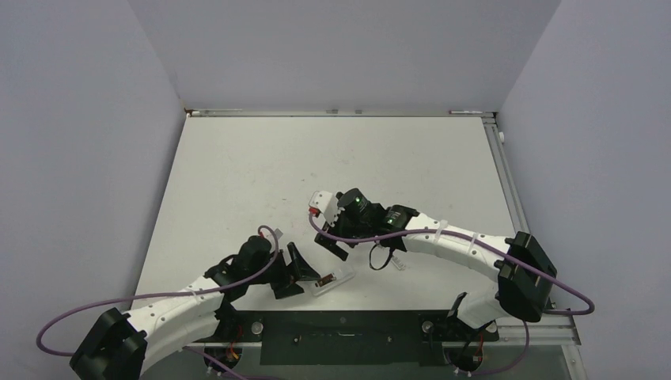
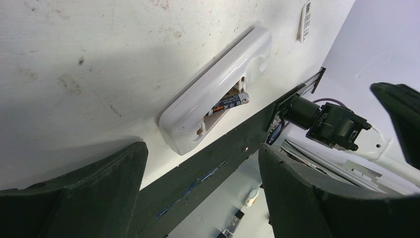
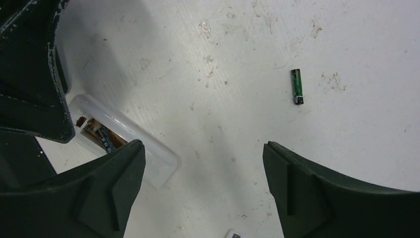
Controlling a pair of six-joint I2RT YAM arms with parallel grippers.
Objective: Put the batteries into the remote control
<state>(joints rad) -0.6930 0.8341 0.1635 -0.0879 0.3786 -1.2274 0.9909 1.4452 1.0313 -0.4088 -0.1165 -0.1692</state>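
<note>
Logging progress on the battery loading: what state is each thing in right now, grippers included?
remote control: lying back up, battery recess uncovered, held by neither gripper.
first battery: in the recess, one end poking past the edge; it looks not fully seated.
second battery: loose, lying flat, apart from the remote control.
left gripper: open, empty.
right gripper: open, empty.

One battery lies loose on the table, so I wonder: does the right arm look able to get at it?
Probably yes: the loose battery lies alone on bare table, nothing around it, and the open right gripper hangs just above.
</note>
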